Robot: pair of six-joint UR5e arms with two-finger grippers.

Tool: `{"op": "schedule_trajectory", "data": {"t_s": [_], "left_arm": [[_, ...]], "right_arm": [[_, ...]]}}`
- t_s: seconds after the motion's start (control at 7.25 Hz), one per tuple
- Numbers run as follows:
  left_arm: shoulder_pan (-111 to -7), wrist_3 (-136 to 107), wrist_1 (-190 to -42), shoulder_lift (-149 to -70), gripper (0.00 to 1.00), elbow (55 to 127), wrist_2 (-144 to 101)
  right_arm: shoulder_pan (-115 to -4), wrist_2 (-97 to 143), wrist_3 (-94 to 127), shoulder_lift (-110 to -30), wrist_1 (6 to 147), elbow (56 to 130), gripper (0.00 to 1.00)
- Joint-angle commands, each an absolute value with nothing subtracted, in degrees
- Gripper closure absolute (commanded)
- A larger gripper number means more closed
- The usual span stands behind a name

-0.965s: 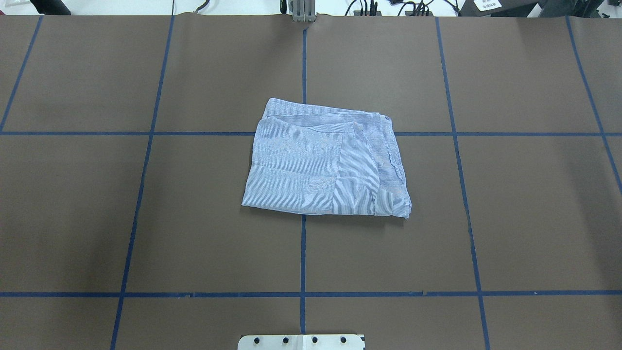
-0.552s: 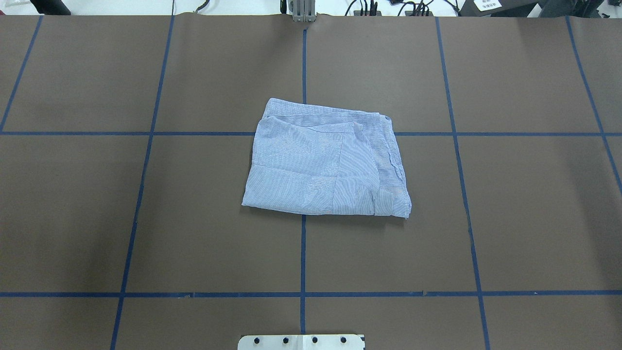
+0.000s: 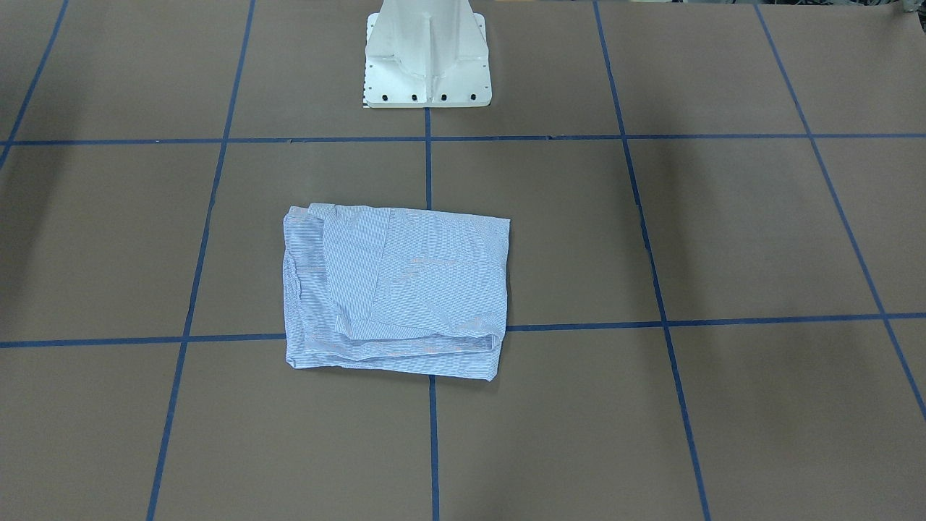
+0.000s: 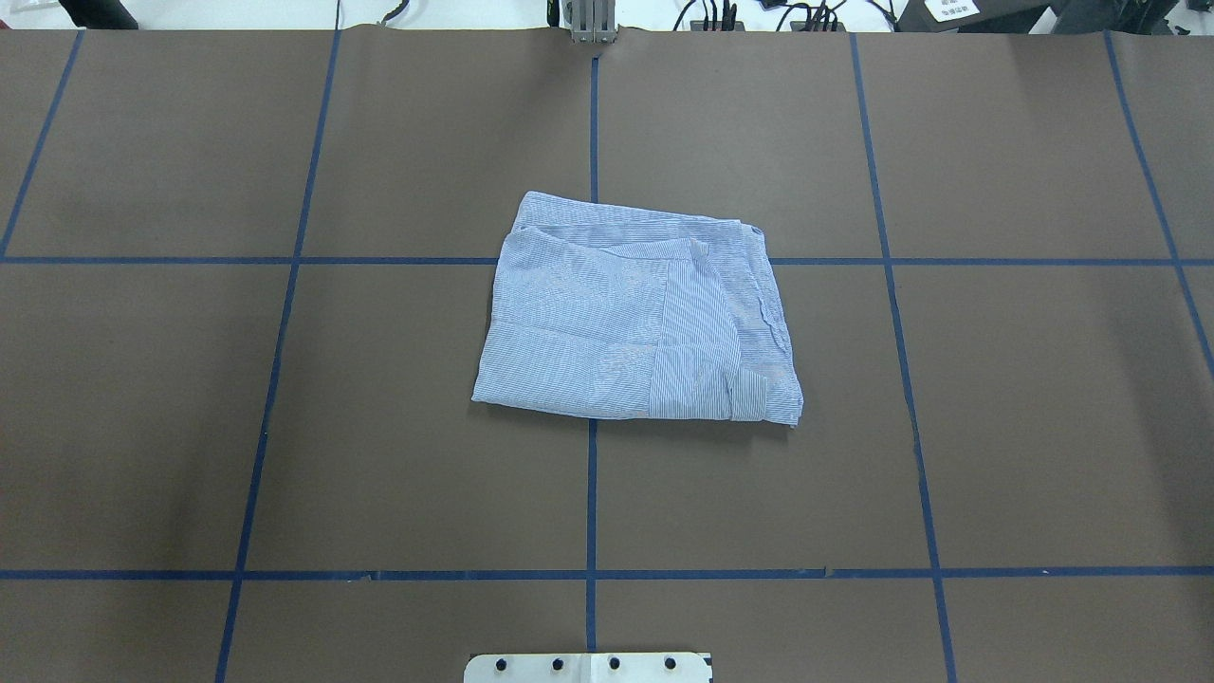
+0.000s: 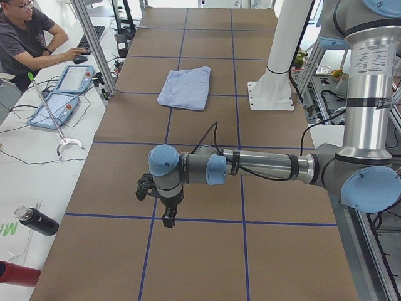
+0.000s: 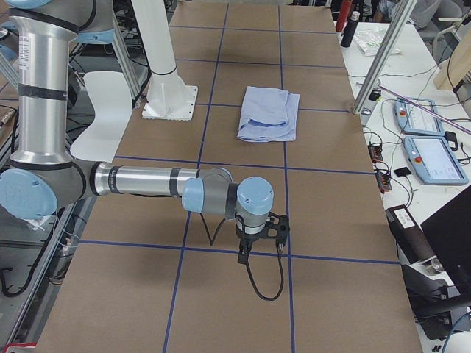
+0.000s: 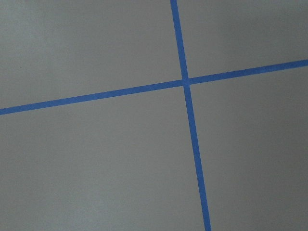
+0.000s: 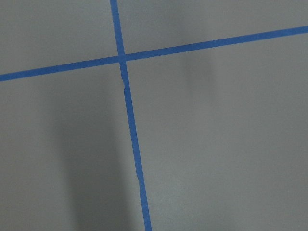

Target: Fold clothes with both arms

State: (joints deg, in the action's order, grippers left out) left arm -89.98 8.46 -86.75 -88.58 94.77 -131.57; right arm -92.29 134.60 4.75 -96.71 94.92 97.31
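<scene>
Your shirt (image 4: pixel 637 313) lies folded into a rough rectangle of several layers at the middle of the bench (image 4: pixel 996 427), a little nearer the far edge than the robot's edge, with nothing touching it. The left gripper (image 5: pixel 168 219) hangs above the bench toward the left end and the right gripper (image 6: pixel 243 256) toward the right end, both well apart from the cloth. Only the 2 side cameras catch them, so you cannot tell whether the jaws stand apart or together. Expect thin, light, limp fabric: it will sag, and the stacked layers will probably slide over each other. If 1 more fold is wanted, have each arm pinch 1 corner of the same edge, through all layers, and lift low and evenly.
</scene>
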Motion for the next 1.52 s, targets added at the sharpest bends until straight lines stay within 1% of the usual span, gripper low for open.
{"op": "schedule_trajectory", "data": {"t_s": [0.0, 1.38], "left_arm": [[-90.0, 8.4, -86.7, -88.5, 0.0, 94.7, -131.6], [-90.0, 8.2, -86.7, -88.5, 0.0, 94.7, -131.6]], "right_arm": [[-92.3, 134.6, 4.7, -96.6, 94.9, 97.0, 0.0], [-92.3, 134.6, 5.1, -96.6, 94.9, 96.4, 0.0]]}}
